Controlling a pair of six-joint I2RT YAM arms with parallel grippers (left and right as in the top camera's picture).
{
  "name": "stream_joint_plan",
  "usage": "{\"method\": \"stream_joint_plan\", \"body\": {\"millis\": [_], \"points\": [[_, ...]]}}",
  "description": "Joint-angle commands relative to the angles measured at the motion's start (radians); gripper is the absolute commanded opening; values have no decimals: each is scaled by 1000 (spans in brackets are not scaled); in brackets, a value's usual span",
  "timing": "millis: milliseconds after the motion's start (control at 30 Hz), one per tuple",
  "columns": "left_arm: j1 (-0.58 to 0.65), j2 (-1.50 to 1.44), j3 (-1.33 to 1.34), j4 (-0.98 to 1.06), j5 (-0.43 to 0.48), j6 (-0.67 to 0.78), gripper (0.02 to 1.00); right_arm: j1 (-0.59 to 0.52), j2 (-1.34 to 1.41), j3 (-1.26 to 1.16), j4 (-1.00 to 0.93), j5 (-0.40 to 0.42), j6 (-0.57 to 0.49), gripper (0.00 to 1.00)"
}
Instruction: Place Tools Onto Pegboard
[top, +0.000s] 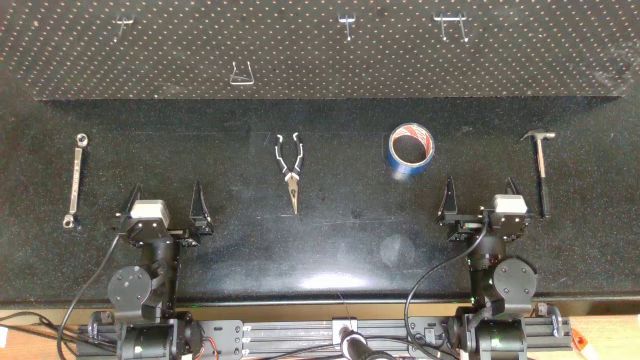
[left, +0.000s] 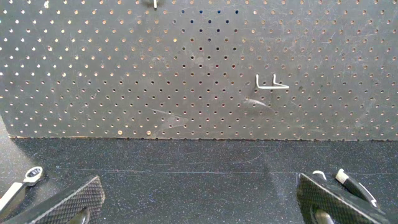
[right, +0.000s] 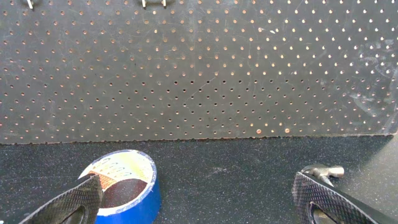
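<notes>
— Nearest tool?
— Wrench (top: 74, 182). It lies flat, near the outer side of my left gripper (top: 166, 188), long axis running toward the pegboard (top: 320, 50). Fingers spread wide, nothing held.
— Right?
— My right gripper (top: 481, 183) is also spread and empty, with the hammer (top: 541, 170) just beside it.

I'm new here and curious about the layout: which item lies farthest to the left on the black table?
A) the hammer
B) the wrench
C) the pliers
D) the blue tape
B: the wrench lies at the far left, with the pliers, blue tape and hammer all to its right.
</notes>
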Motion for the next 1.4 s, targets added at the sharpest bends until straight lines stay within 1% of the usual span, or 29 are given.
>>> {"method": "stream_joint_plan", "body": {"millis": [33, 533, 667, 833, 933, 1133, 1300, 1333, 1400], "points": [[-4, -8, -2, -8, -10, 16, 993, -5, -11, -3, -6, -6, -14, 1000], [5, 12, 31, -2, -11, -3, 993, -5, -11, -3, -6, -6, -14, 1000], [5, 112, 147, -4, -11, -15, 996, -5, -11, -3, -6, -6, -14, 1000], [3, 315, 394, -23, -7, -50, 993, -5, -11, -3, -6, -6, -14, 1000], [3, 431, 572, -117, -8, -48, 993, -5, -11, -3, -6, -6, -14, 1000], [3, 626, 974, -435, -11, -48, 993, -5, -11, -3, -6, -6, -14, 1000], [15, 728, 1227, -636, -16, -48, 993, -5, -11, -3, -6, -6, -14, 1000], [25, 747, 1276, -707, -38, -48, 993, -5, -11, -3, -6, -6, -14, 1000], [54, 776, 1347, -838, -111, -47, 996, -5, -11, -3, -6, -6, -14, 998]]}}
